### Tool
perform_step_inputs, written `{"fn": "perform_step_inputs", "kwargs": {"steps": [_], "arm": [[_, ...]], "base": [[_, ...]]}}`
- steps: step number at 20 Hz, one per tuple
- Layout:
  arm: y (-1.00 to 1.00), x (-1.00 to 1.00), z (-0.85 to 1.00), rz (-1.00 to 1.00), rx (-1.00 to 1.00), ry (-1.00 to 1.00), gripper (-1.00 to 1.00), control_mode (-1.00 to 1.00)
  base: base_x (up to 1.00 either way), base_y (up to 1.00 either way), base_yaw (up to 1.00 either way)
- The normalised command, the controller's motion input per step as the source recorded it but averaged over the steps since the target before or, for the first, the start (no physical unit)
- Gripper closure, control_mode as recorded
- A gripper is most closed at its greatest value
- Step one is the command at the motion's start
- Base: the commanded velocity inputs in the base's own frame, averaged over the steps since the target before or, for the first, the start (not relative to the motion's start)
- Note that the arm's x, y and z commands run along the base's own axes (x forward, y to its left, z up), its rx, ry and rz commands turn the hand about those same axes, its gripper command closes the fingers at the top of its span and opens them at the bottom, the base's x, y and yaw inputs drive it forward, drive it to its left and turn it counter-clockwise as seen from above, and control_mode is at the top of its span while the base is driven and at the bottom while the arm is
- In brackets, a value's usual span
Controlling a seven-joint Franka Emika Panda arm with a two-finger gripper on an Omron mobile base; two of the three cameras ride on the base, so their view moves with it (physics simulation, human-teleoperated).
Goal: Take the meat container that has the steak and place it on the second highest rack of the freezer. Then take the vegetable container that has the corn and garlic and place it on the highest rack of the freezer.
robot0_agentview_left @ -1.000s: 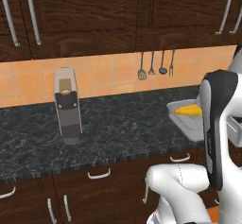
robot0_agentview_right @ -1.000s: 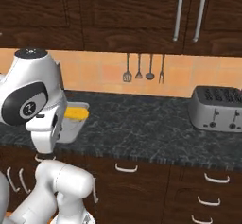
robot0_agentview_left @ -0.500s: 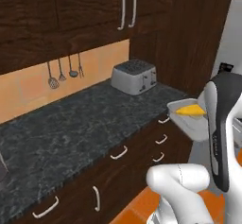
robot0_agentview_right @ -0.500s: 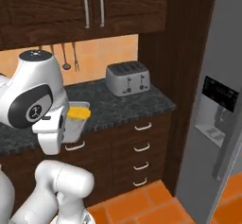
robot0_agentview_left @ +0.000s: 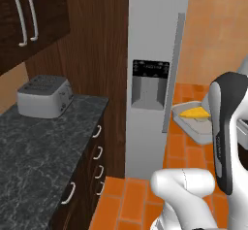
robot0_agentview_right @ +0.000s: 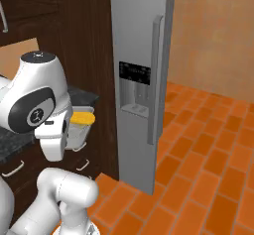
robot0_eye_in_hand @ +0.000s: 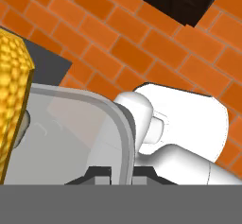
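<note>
Your end effector (robot0_eye_in_hand: 116, 173) is clamped on the smooth grey vegetable container (robot0_eye_in_hand: 71, 138) rim w/ bumpy yellow corn (robot0_eye_in_hand: 12, 90).

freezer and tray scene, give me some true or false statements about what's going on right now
1. The freezer door is open. True.
2. The hand holds the tray with the corn in it. True: the fingers pinch the tray's rim.
3. A steak lies in the held tray. False: a yellow corn cob shows in it, no steak.
4. A toaster stands on the dark counter. True.
5. The tray rests on the freezer's top rack. False: it is carried in the air over the orange brick floor, in front of the open door.
6. The dispenser panel is white. False: it is black.
</note>
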Motion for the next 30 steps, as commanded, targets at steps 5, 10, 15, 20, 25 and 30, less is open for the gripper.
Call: {"fn": "perform_step_inputs", "kwargs": {"steps": [5,10,15,20,25,30], "arm": [[0.0,0.0,0.0,0.0,0.0,0.0,1.0,1.0],[0.0,0.0,0.0,0.0,0.0,0.0,1.0,1.0],[0.0,0.0,0.0,0.0,0.0,0.0,1.0,1.0],[0.0,0.0,0.0,0.0,0.0,0.0,1.0,1.0],[0.0,0.0,0.0,0.0,0.0,0.0,1.0,1.0],[0.0,0.0,0.0,0.0,0.0,0.0,1.0,1.0]], "base": [[0.0,0.0,-0.89],[0.11,0.0,-0.78],[0.73,0.07,-0.25],[1.0,-0.05,0.14],[1.0,-0.65,0.05],[1.0,-0.2,0.19]]}}
